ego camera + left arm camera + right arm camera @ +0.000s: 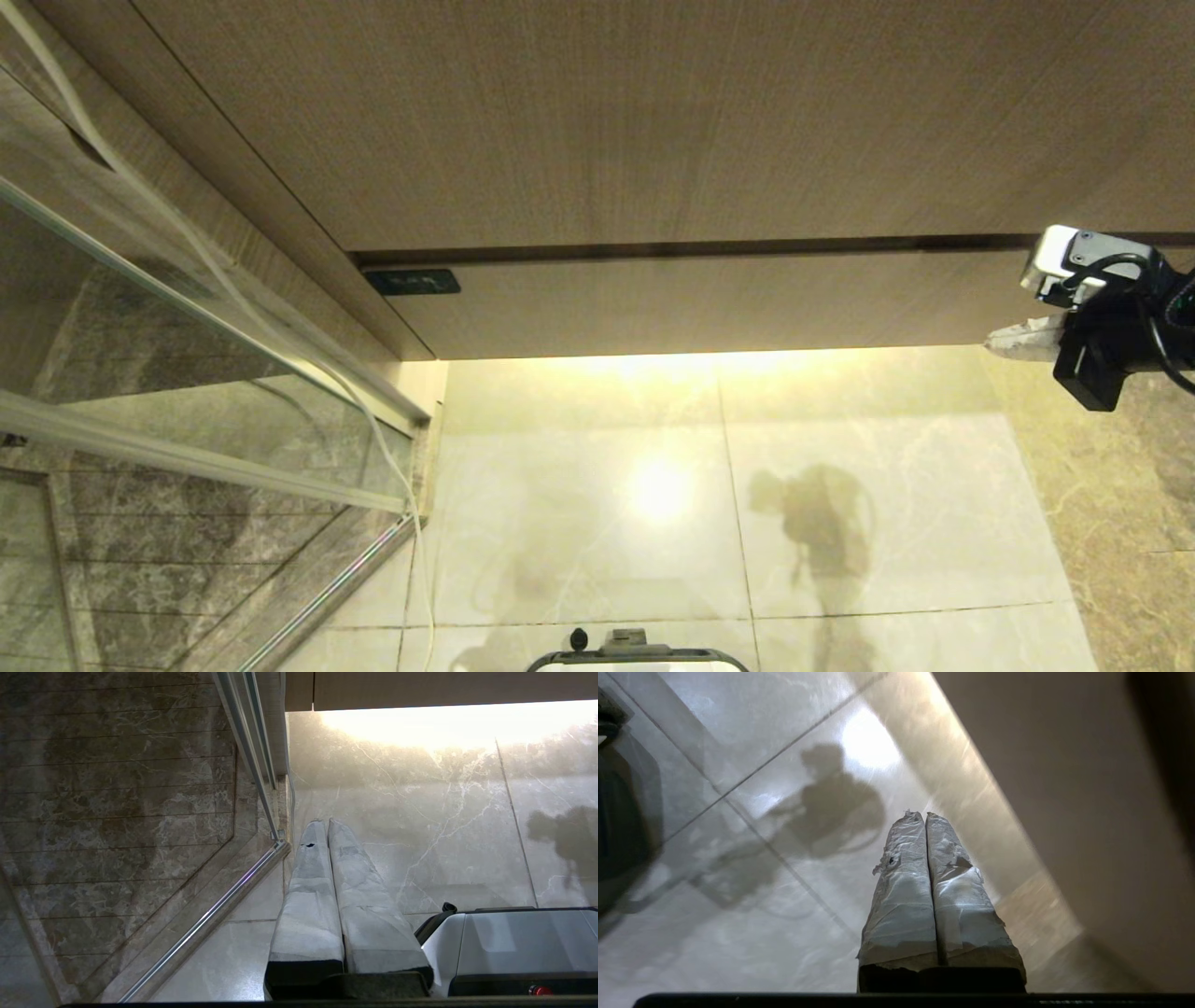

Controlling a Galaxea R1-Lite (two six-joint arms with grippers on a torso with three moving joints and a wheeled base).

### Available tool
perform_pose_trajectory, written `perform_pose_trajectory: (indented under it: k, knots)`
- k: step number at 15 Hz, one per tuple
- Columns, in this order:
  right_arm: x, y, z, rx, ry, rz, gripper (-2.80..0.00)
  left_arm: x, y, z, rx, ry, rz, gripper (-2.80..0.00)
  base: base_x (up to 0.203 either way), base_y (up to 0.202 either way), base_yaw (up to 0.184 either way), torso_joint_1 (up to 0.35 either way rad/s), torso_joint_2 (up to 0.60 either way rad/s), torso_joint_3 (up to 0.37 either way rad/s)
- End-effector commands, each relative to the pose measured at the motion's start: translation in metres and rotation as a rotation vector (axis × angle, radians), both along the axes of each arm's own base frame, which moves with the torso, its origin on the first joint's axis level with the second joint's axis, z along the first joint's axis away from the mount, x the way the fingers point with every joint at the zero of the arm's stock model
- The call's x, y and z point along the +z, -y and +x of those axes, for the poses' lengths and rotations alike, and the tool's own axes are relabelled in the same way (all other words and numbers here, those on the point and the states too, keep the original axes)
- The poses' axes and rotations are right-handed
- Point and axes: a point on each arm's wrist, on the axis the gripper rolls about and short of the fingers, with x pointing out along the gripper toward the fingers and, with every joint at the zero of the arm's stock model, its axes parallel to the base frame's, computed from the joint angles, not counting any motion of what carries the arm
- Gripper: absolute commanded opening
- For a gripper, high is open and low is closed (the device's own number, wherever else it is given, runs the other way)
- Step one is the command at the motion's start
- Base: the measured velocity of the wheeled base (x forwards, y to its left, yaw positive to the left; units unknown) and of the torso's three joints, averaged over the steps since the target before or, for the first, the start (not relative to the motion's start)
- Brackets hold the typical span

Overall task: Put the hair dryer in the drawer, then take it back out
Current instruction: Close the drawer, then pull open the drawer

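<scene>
One drawer (709, 303) closed, dark label (412, 281) unreadable, right gripper (997, 341) pinched closed & empty beside it, left gripper (327, 823) closed too.

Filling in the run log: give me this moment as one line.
drawer: closed | hair dryer: not in view | right gripper: shut, empty, beside drawer's right end | left gripper: shut, empty, parked over floor

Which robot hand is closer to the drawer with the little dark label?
The right end effector is closer, shut beside the drawer front's right end. The left end effector hangs shut over the floor, farther away.
</scene>
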Motion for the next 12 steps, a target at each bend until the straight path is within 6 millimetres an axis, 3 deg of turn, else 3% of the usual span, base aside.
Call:
perform_pose_trajectory:
  k: [1, 5, 7, 12]
  knots:
    - [0.006, -0.014, 0.001, 0.136, 0.057, -0.124, -2.8, 0.0, 0.0, 0.0, 0.0, -0.001, 0.001, -2.8, 0.0, 0.0, 0.0, 0.0, 0.0, 0.0]
    - [-0.003, -0.03, 0.016, 0.369, 0.103, -0.33, -2.8, 0.0, 0.0, 0.0, 0.001, -0.001, 0.0, -2.8, 0.0, 0.0, 0.0, 0.0, 0.0, 0.0]
    - [-0.013, -0.038, 0.028, 0.515, 0.103, -0.31, -2.8, 0.0, 0.0, 0.0, 0.001, -0.001, 0.0, -2.8, 0.0, 0.0, 0.0, 0.0, 0.0, 0.0]
    - [-0.019, -0.056, 0.069, 0.597, 0.162, -0.343, -2.8, 0.0, 0.0, 0.0, 0.0, 0.001, 0.0, -2.8, 0.0, 0.0, 0.0, 0.0, 0.0, 0.0]
